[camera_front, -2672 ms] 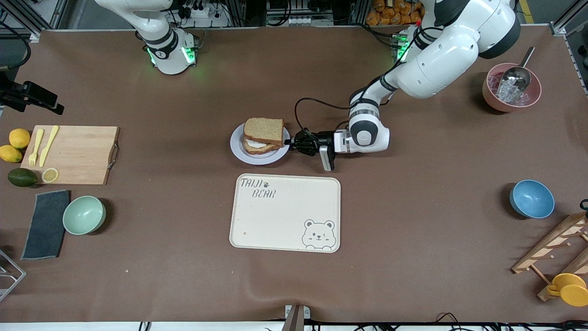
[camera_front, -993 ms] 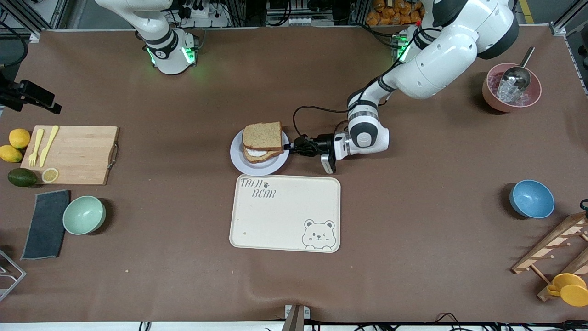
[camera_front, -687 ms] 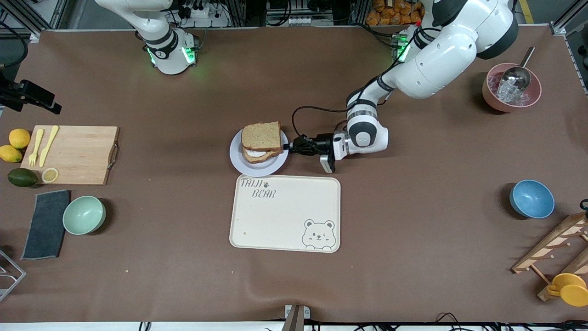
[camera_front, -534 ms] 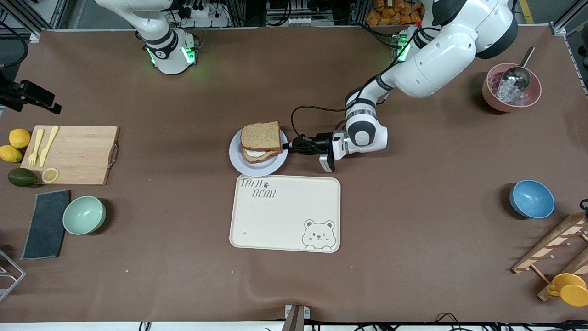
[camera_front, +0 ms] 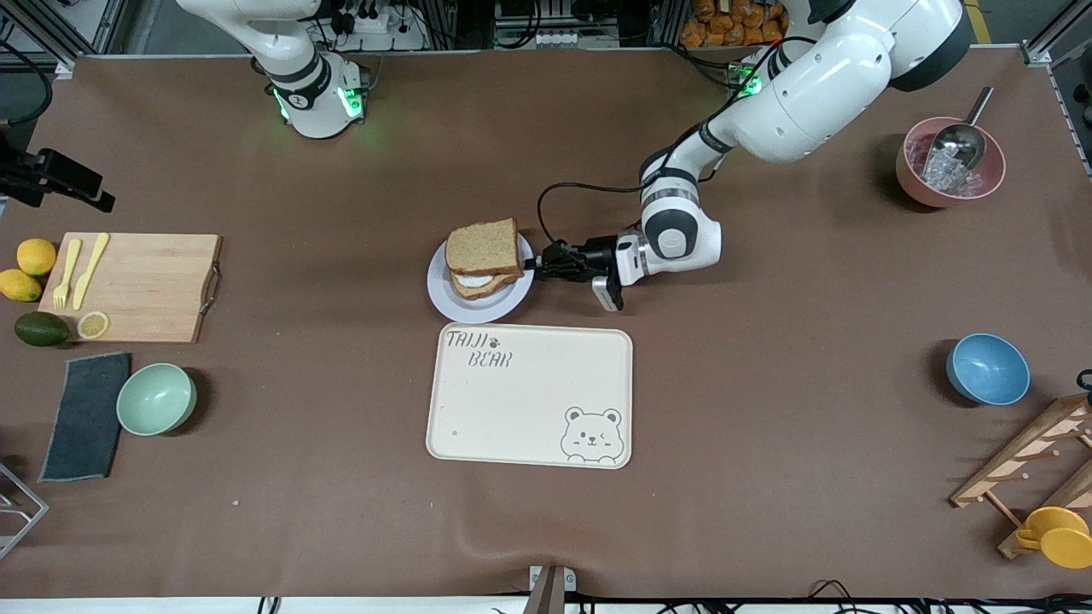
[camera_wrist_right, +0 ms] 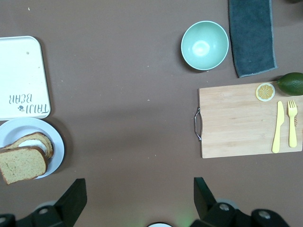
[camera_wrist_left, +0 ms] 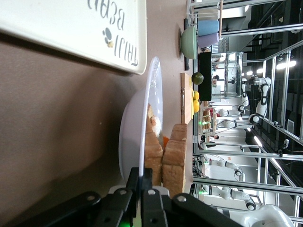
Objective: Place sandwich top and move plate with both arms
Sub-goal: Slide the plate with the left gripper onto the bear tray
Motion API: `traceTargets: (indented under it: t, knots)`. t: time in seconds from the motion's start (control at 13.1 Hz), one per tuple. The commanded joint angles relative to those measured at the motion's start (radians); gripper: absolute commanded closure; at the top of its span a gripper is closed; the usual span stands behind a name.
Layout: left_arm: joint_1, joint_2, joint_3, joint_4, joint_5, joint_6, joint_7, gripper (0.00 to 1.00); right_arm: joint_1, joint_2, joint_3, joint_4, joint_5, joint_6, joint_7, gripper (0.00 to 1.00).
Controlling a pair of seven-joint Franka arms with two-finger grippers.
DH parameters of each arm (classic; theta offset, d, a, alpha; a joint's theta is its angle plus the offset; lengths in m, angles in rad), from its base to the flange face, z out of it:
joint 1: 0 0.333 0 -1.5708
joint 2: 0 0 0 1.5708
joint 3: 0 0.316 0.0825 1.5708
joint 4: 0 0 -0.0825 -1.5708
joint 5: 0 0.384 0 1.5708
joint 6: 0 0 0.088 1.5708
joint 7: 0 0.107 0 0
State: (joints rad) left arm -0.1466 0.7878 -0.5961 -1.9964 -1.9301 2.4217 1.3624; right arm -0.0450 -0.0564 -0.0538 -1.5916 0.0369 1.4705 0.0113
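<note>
The sandwich top [camera_front: 482, 246] lies on a lower slice with egg [camera_front: 476, 282] on the pale plate [camera_front: 478, 305], which sits just farther from the front camera than the bear-print tray [camera_front: 529, 396]. My left gripper [camera_front: 537, 263] is shut on the plate's rim at the side toward the left arm's end. The left wrist view shows the rim of the plate [camera_wrist_left: 132, 137] pinched between the fingers [camera_wrist_left: 150, 189], with the sandwich top [camera_wrist_left: 175, 161] standing edge-on. My right gripper [camera_wrist_right: 138, 189] hangs open, high over the table, with the plate [camera_wrist_right: 56, 142] and sandwich top [camera_wrist_right: 21, 164] far off to one side.
A wooden cutting board [camera_front: 141, 286] with yellow cutlery, lemons and an avocado lies toward the right arm's end, beside a green bowl [camera_front: 156, 398] and a dark cloth [camera_front: 85, 415]. A blue bowl [camera_front: 987, 368], a pink bowl with scoop [camera_front: 949, 162] and a wooden rack [camera_front: 1036, 460] stand toward the left arm's end.
The left gripper has shifted slightly away from the tray with the plate's rim in it. Plate and sandwich moved along with it. The right arm's base looks unchanged.
</note>
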Motion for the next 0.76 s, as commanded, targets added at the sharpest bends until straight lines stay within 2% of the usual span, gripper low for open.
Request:
traceTargets:
  t: [0.0,0.38,0.69]
  knots:
    - [-0.001,-0.097,-0.016,-0.062,-0.076,0.000,-0.014,1.00,-0.012,0.007,0.012,0.016,-0.008,-0.013,-0.005,0.00]
    - [0.001,-0.202,-0.016,-0.085,-0.078,0.000,-0.127,1.00,-0.012,0.007,0.012,0.016,-0.008,-0.013,-0.005,0.00]
    - [0.067,-0.202,-0.011,-0.039,-0.070,-0.001,-0.161,1.00,-0.012,0.007,0.012,0.016,-0.006,-0.013,-0.005,0.00]
